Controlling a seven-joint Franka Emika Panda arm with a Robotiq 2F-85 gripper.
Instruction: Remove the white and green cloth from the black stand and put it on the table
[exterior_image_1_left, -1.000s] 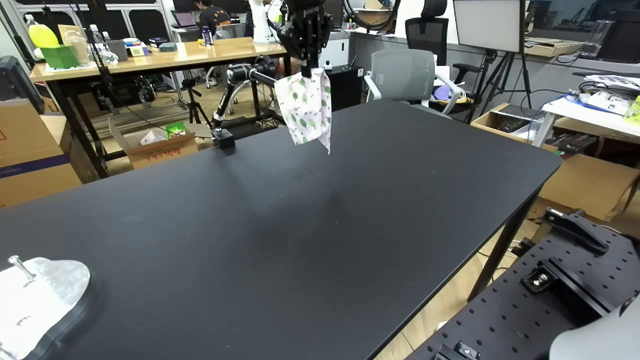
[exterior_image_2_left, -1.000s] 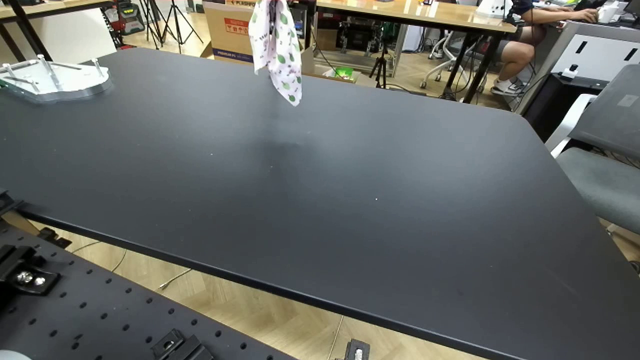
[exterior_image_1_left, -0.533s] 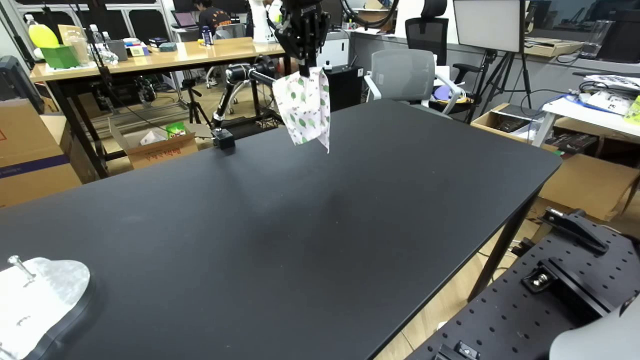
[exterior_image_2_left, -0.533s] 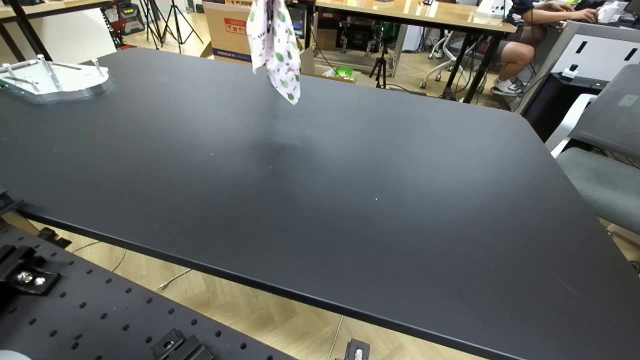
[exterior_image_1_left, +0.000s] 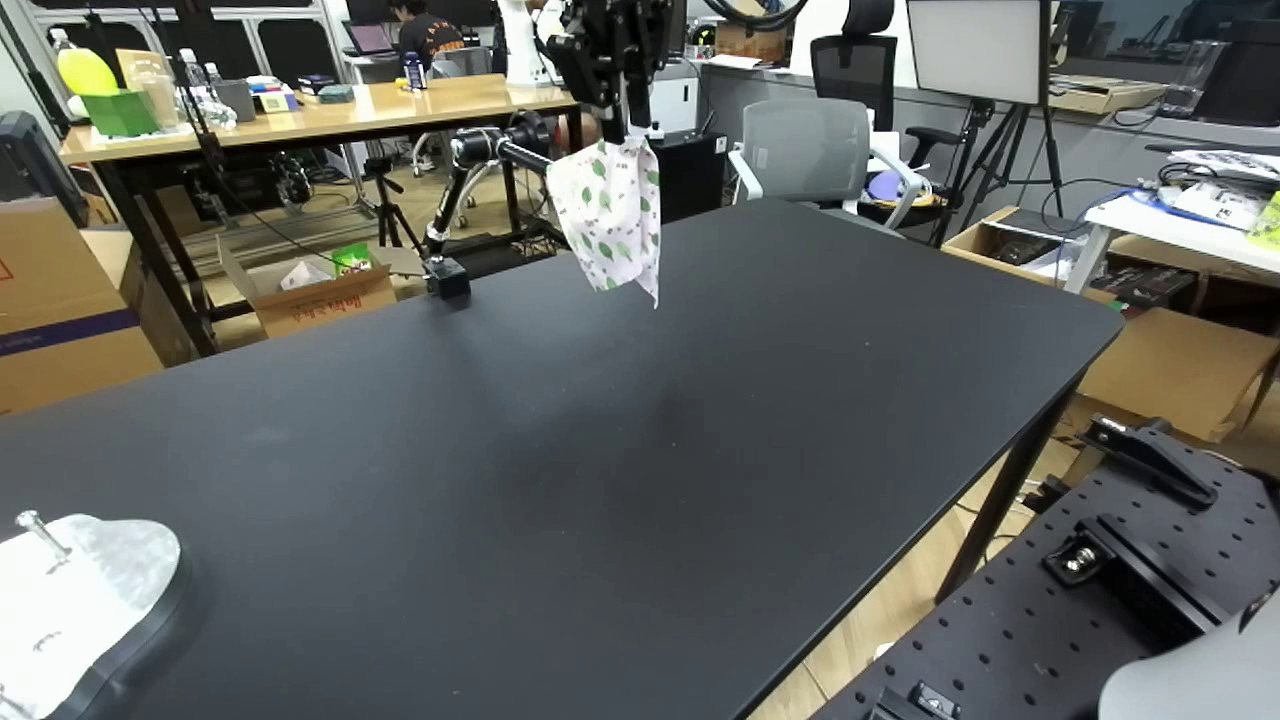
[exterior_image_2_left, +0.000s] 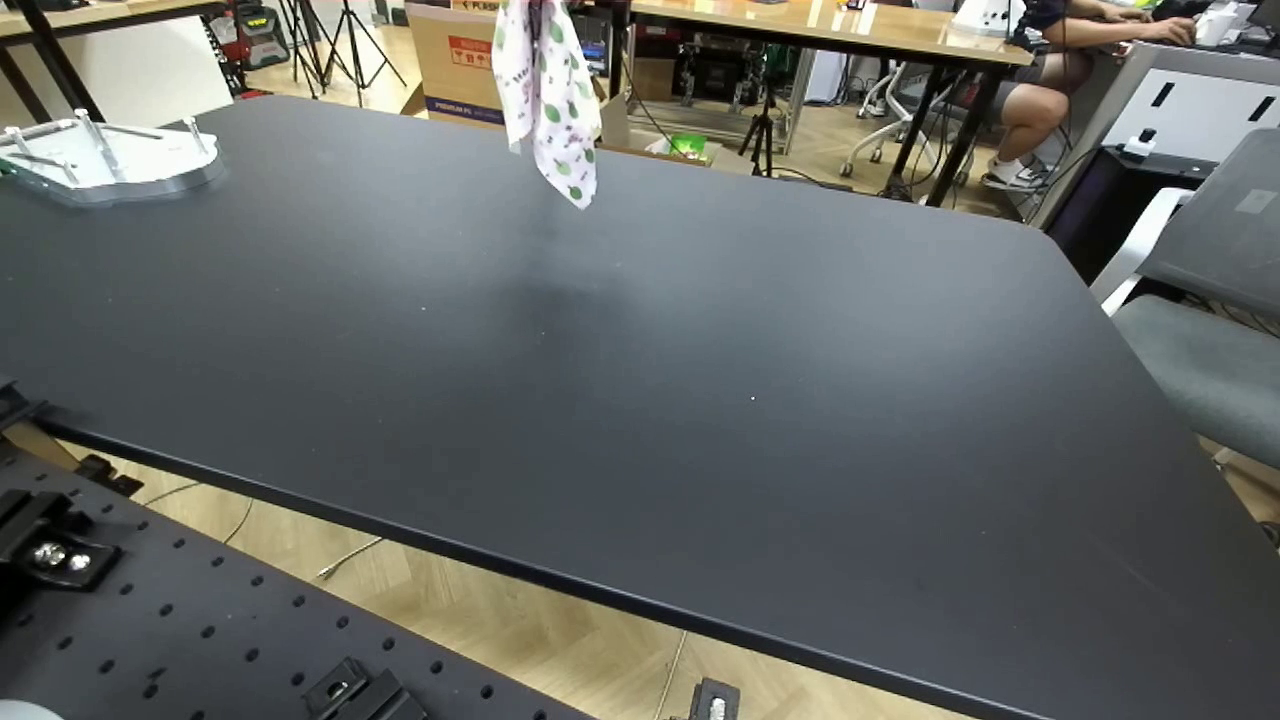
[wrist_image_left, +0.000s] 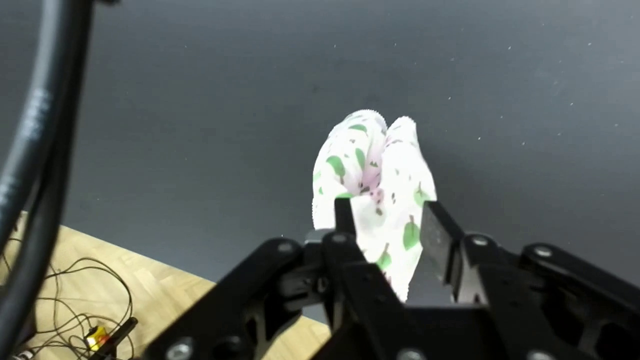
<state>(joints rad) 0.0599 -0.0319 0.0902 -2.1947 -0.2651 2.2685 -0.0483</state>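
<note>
Cloth (exterior_image_1_left: 605, 220), white with green leaves, hangs at twelve o'clock in an exterior view, its lowest corner above the table (exterior_image_1_left: 480, 500), and the black stand (exterior_image_1_left: 478, 148) reaches toward it from ten o'clock; I judge that it hangs on the end of that stand, though its folds hide the spot. My pincer (wrist_image_left: 387, 212) sits just over it, pads (wrist_image_left: 435, 240) parted by a moderate gap with white cloth showing between and below them, and I see nothing pinched. To do the lift well, I should sink until the cloth's peak sits deep between my pads, close on cloth alone and not on the stand, then rise gently before going sideways, so no fold snags and tugs the stand. After that, the stretch of table toward six o'clock looks good for laying it down. I must keep off the white board (exterior_image_1_left: 100, 590) with its metal post (exterior_image_1_left: 43, 533) at eight o'clock; the chair (exterior_image_1_left: 805, 150) at one o'clock is beyond the table's edge, and in the wrist view a black cable (wrist_image_left: 37, 135) at nine o'clock could brush something if I twist
</note>
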